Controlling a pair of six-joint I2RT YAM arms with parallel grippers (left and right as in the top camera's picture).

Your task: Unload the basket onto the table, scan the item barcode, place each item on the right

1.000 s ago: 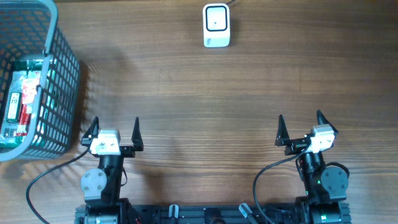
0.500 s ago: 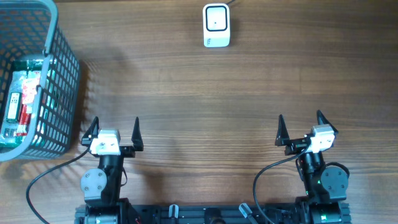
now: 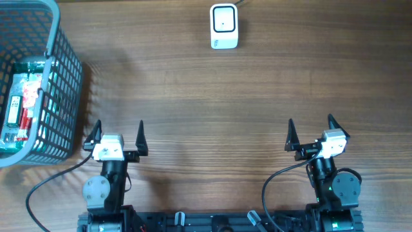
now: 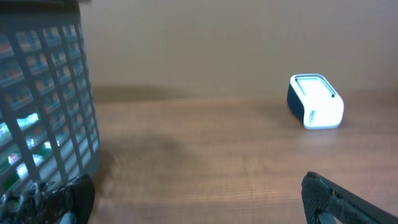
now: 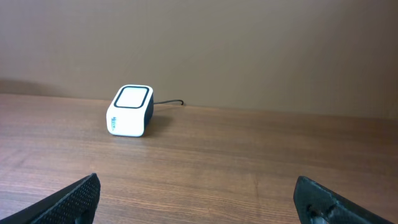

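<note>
Evidently you're poised: left jaws and right jaws gape empty, ready to fetch the item (image 3: 19,106) from the basket (image 3: 64,84) at the table's left edge for the scanner (image 3: 224,27).

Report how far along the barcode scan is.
Nothing looks done: the packaged item lies in the basket. Nothing is in hand: left gripper and right gripper are open and empty. Left to do: lift the item out and present it to the scanner.
</note>
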